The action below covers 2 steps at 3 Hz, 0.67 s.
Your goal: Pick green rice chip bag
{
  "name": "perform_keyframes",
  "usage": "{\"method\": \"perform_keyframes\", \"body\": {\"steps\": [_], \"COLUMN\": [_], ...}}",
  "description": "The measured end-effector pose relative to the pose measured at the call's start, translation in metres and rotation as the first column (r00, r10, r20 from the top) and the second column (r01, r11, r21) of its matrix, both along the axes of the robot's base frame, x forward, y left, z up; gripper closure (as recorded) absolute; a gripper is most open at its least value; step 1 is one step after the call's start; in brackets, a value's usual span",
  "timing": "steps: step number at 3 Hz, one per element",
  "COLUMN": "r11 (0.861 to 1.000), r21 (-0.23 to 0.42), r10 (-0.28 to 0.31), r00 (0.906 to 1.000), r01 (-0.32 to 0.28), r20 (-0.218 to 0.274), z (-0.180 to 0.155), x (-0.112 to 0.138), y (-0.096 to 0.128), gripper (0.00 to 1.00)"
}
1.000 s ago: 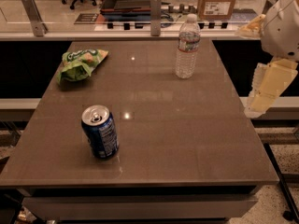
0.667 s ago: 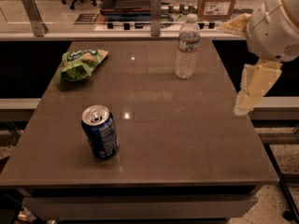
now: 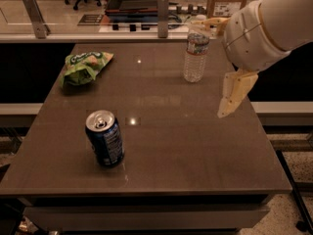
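Note:
The green rice chip bag is a crumpled light-green foil bag with an orange-tan end. It lies at the far left of the brown table. My gripper hangs above the table's right side, just right of the clear water bottle. It is open and empty, with one tan finger pointing down and the other reaching past the bottle's cap. The bag is far to the gripper's left, with nothing touching it.
A blue soda can stands upright at the front left of the table. The water bottle stands upright at the back right. A rail with metal posts runs behind the table's far edge. Floor shows at the lower right.
My arm and gripper have swung left, from beyond the table's right edge to over its right side near the bottle. The bag, can and bottle have not moved.

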State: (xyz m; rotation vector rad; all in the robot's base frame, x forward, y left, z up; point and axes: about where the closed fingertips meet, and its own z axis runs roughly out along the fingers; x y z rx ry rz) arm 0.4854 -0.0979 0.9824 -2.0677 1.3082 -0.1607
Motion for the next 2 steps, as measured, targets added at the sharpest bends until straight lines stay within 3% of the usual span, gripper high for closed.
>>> {"method": "perform_keyframes", "body": {"steps": [1, 2], "r11": [0.996, 0.985], "r21": [0.044, 0.093], "r10": [0.072, 0.135], "r00": [0.9948, 0.9871], "r01": [-0.075, -0.143], "r20": [0.073, 0.087], "z": [0.000, -0.005], "x": [0.018, 0.043], "y": [0.031, 0.070], "gripper": [0.00, 0.00]}}
